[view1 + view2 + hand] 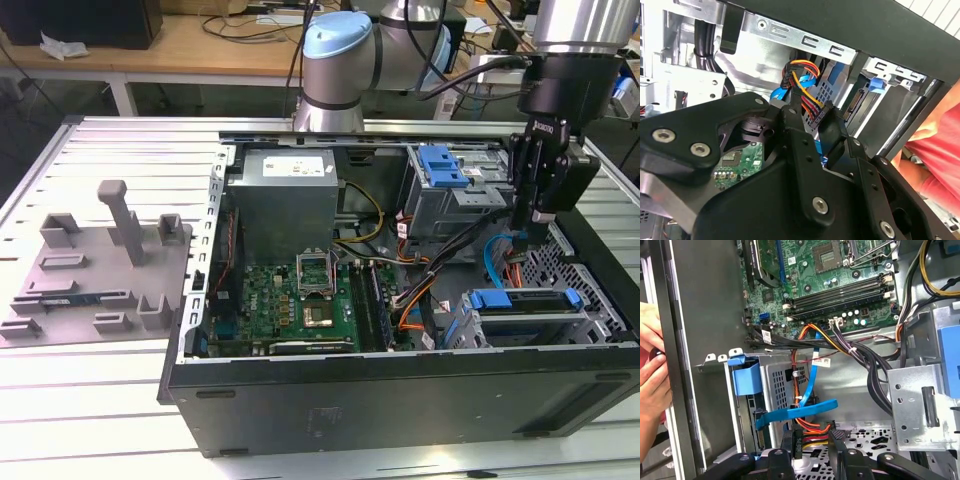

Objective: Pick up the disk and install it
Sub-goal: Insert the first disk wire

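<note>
Firstly, the disk (522, 312): a flat silver metal slab in a glossy blue plastic bracket, lying level in the grey sheet-metal cage at the near corner of the computer case (400, 400) on the exterior view's right. The case was a black steel box, open on top, on a ribbed aluminium worktop (100, 420).

The gripper (524, 238), matte black and angular with bright screw heads, hung just behind the disk. It was clamped on the black plug (824, 113) of a red, yellow and orange wire bundle.

A flat blue cable (800, 412) curled beside it.

The circuit board (290, 295) was green and studded.

A grey moulded tray (90, 270) lay on the worktop at the exterior view's left.

A person's hand (652, 380) rested at the case's edge.
</note>
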